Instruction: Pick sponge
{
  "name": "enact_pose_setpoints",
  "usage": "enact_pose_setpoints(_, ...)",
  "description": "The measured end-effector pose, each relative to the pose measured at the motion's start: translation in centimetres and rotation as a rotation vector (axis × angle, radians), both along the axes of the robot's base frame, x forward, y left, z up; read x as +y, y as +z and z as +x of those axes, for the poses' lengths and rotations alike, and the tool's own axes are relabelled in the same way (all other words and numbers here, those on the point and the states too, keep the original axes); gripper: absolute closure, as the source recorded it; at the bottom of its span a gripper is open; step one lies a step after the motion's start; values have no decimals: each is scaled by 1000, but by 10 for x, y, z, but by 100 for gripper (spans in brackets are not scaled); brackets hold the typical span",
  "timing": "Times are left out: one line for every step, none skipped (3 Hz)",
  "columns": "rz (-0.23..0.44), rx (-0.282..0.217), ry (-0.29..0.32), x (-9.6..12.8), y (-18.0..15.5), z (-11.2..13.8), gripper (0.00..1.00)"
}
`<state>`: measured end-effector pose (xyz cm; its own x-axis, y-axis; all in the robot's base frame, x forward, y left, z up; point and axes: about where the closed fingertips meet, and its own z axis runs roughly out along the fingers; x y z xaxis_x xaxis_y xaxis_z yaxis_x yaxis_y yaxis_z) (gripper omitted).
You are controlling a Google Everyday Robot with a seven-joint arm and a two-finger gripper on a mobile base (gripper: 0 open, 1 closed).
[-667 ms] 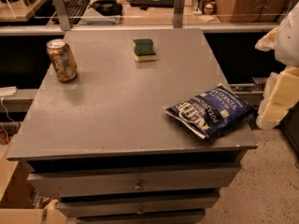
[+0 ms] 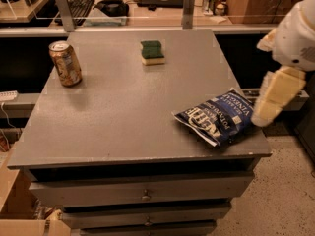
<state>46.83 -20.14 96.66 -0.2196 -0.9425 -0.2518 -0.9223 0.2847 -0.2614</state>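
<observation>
- The sponge (image 2: 152, 52) lies flat on the far part of the desk (image 2: 118, 122), a little right of the middle, green scouring side up and yellow foam underneath. Bare surface surrounds it on every side, which leaves room for a grasp from above.
- A drink can (image 2: 65, 63) stands upright near the far left corner, well apart from the sponge, so it should not get in the way of a reach.
- A blue chip bag (image 2: 216, 116) lies flat near the front right edge. It sits between the gripper and the sponge on a straight diagonal, so a low sweep across the desk could nudge it.
- The gripper (image 2: 268, 107) hangs off the right side of the desk, just beside the chip bag's right end and well apart from the sponge. It holds nothing that shows.
- The jaws are fully open.
- The arm (image 2: 295, 33) comes in from the upper right, its white wrist bulking above and the pale end sloping down and to the left towards the desk edge.
- Judging by this pose, the approach has hardly begun; the next move calls for lifting over the bag and travelling to the far side before lowering onto the sponge.
</observation>
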Motion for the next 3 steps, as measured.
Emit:
enact_pose_setpoints(91,-24,-29,27,-27,60,0)
enact_pose_setpoints(202,-48,-56,62,-50,120,0)
enact_pose_setpoints(331,-103,-55,108,-54,180,0)
